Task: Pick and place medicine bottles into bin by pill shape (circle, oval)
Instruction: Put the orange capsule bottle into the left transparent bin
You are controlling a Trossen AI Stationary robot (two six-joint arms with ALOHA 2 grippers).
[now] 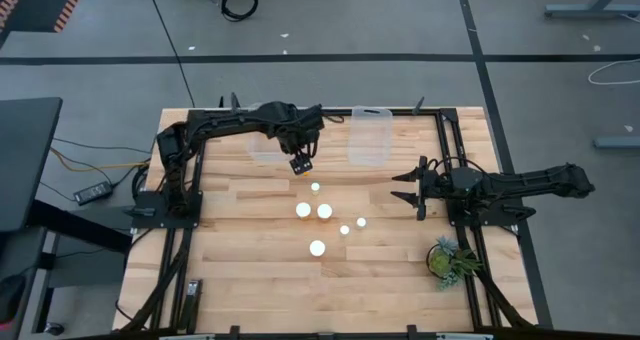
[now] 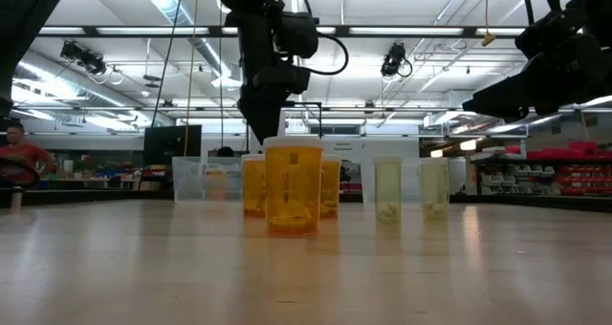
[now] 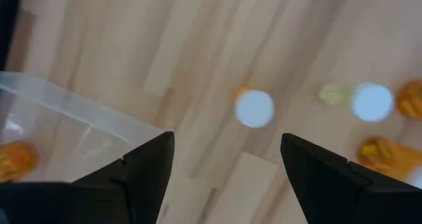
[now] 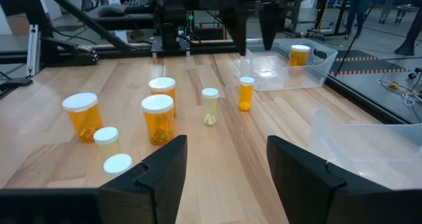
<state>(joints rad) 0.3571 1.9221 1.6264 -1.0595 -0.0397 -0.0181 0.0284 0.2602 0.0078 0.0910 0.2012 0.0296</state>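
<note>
Several small orange bottles with white caps stand upright on the wooden table [image 1: 240,270], among them one [image 1: 314,187] nearest the bins, a pair [image 1: 303,210] [image 1: 324,211] and one [image 1: 317,247] nearest the front. My left gripper [image 1: 300,164] hangs open above the table, pointing down, between the left bin [image 1: 262,148] and the nearest bottle, whose cap [image 3: 254,109] shows past its fingers [image 3: 227,165]. One bottle [image 4: 300,55] stands inside that bin. My right gripper [image 1: 405,187] waits open at the right, pointing level toward the bottles [image 4: 157,117], holding nothing.
A second clear bin [image 1: 368,138] stands at the far edge, right of the first. A small green plant [image 1: 447,260] sits at the table's near right corner. Bare wood lies in front of the bottles and on the left half.
</note>
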